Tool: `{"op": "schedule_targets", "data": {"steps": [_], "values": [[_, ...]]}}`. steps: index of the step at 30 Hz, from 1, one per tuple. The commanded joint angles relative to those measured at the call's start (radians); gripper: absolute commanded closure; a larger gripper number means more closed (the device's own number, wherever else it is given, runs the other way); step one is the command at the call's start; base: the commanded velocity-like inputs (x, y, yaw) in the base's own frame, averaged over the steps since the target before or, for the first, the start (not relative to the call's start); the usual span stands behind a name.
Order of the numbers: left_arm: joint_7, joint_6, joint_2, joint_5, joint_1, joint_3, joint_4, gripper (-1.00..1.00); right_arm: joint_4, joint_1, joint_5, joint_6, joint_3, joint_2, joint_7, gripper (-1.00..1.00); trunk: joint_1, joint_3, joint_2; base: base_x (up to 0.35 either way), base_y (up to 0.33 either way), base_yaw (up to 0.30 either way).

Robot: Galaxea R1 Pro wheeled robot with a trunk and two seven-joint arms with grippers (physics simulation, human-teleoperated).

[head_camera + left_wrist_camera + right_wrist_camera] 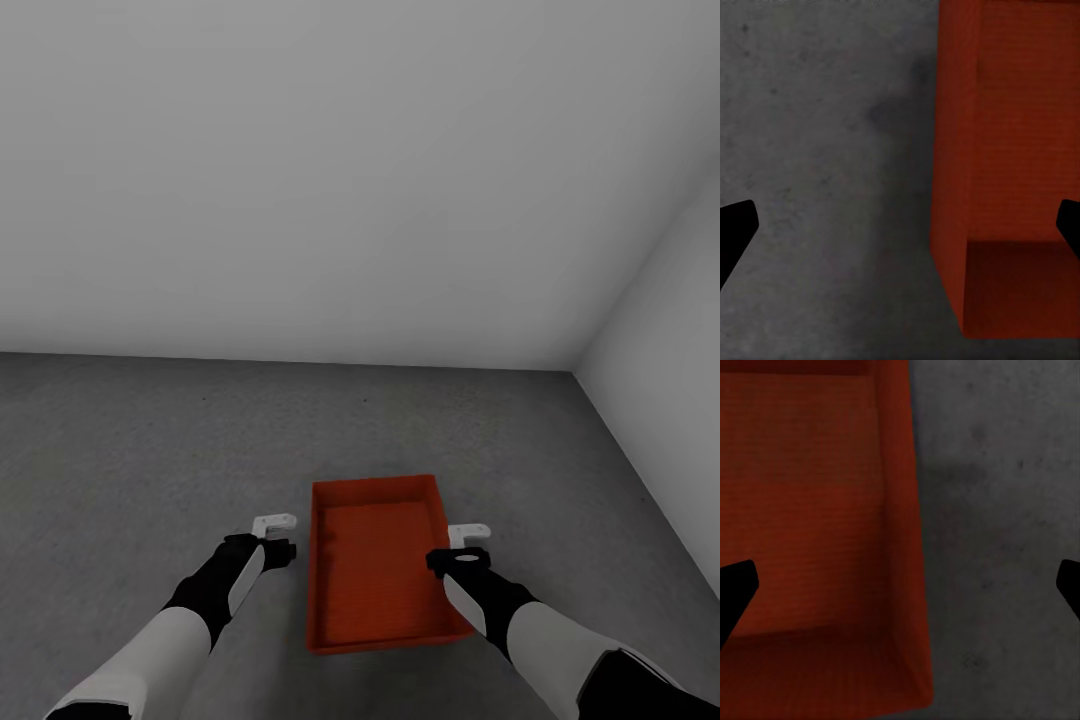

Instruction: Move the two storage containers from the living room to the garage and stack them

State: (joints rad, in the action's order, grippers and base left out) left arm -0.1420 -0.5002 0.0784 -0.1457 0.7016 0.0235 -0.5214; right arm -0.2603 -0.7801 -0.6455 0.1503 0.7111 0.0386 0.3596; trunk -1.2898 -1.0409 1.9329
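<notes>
One orange-red storage container (375,560) lies flat on the dark grey concrete floor (150,450) of the garage, long side pointing away from me. My left gripper (278,538) hovers just off its left wall, and my right gripper (468,545) is over its right wall. In the left wrist view the container (1020,150) sits between the widely spread black fingertips (735,232) of the open left gripper (900,229). In the right wrist view the container (802,510) has its wall between the fingers of the open right gripper (900,589). Neither gripper holds anything.
A plain pale grey wall (300,200) stands ahead, and a second wall (660,350) closes the right side, meeting it in a corner at the far right. Bare concrete stretches to the left and in front of the container.
</notes>
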Motion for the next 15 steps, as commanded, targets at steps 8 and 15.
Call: {"op": "schedule_targets", "data": {"steps": [8,15], "values": [[-0.007,-0.004,0.000,-0.011,0.000,0.003,-0.003,-1.00,-0.002,-0.001,-0.005,0.006,0.008,-0.001,0.007,-1.00,0.000,-0.001,0.000,0.000,0.000,0.000],[-0.007,-0.004,0.000,-0.012,0.000,0.003,-0.003,-1.00,-0.002,-0.001,-0.005,0.006,0.008,-0.001,0.007,-1.00,0.000,-0.001,0.000,0.000,0.000,0.000]]}}
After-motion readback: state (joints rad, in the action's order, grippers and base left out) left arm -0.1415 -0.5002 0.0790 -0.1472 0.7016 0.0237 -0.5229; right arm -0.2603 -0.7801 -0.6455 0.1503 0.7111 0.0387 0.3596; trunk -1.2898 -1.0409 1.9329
